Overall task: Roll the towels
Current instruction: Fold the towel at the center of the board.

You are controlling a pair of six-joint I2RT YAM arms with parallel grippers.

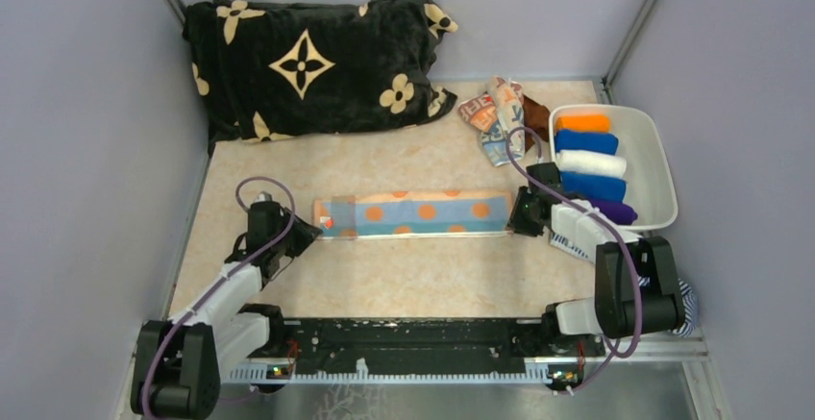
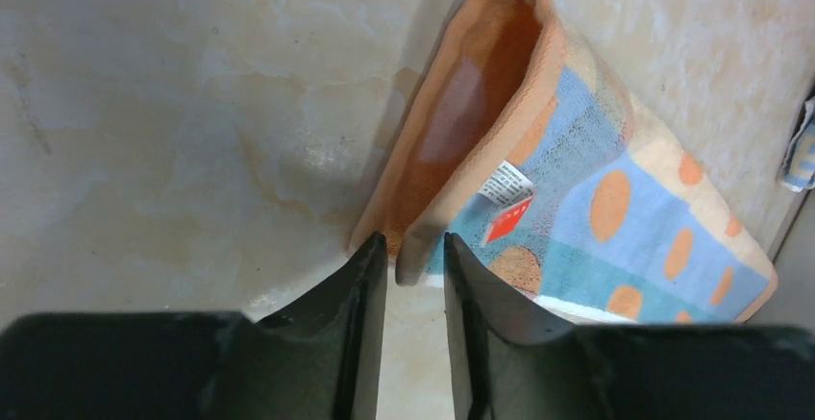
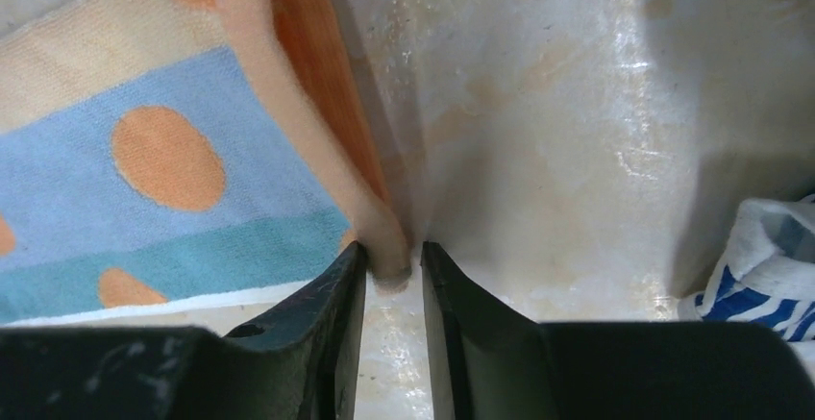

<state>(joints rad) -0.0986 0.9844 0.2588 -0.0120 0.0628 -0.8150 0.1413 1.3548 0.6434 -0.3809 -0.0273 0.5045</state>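
The orange-peach printed towel (image 1: 413, 214), with blue bands and orange dots, lies folded into a long strip across the middle of the table. My left gripper (image 1: 306, 233) is at its left end, jaws nearly closed on the lifted near corner (image 2: 415, 247) of the towel (image 2: 596, 180). My right gripper (image 1: 519, 216) is slightly open at the near corner at the right end (image 3: 392, 255) of the towel (image 3: 163, 151). A pale blue-white towel with red marks (image 1: 495, 112) and a brown towel (image 1: 536, 112) lie crumpled at the back right.
A white bin (image 1: 654, 141) at the right holds several plain rolls (image 1: 588, 160) in orange, blue, white and purple. The black flowered blanket (image 1: 308, 64) fills the back left. A navy-and-white striped cloth (image 1: 687, 305) lies by the right arm's base and shows in the right wrist view (image 3: 759, 266).
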